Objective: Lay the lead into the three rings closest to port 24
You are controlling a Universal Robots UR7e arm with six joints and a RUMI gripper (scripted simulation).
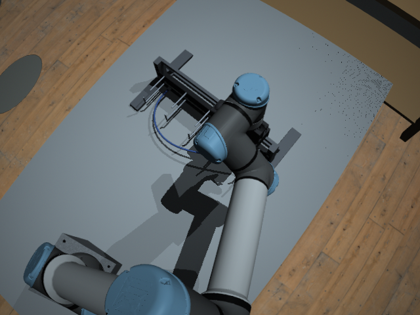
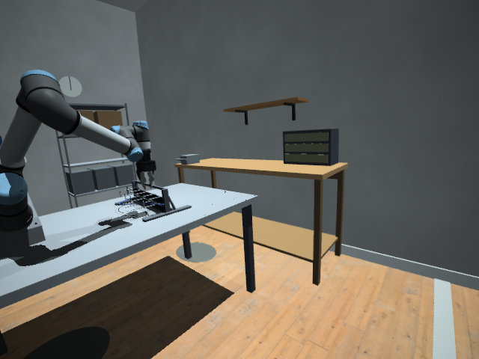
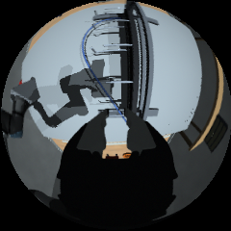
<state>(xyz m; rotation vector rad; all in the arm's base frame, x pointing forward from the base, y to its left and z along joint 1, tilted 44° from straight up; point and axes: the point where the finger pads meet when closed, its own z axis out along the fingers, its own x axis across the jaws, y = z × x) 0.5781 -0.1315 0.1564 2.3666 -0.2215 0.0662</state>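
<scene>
Viewed from above, left to right.

Item: dark grey flat foot [image 1: 138,98] of the rack, flat on the pale grey table [image 1: 102,163] [image 2: 216,200]. Risk: a pull on the lead could drag or tip the rack.

Item: thin blue flexible network lead [image 1: 154,117] [image 2: 126,201] [image 3: 85,48], leaving the rack near its left end, bowing out in a loop and passing beneath the arm. Its far stretch runs towards the gripper in the wrist view; whether it lies in any ring there cannot be told. Risk: stiffness in that loop may spring it out through the ring gaps.

Item: slender steel open-topped rings [image 1: 178,100] [image 3: 117,45], projecting from the rack. Risk: a fingertip lowered off line could snag one.

Item: long black and dark grey free-standing rack [image 1: 193,86] [image 2: 166,200] [image 3: 149,58], apparently upright.

Item: grey and blue jointed arm [image 1: 237,135] [image 2: 104,134], screening the rings presumably nearest port 24.

Item: black two-jaw gripper [image 2: 148,186] [image 3: 116,109], above the rack; jaws narrow, a gap between, nothing apparently gripped. Risk: withdrawing with the lead caught against a finger would unseat it.
</scene>
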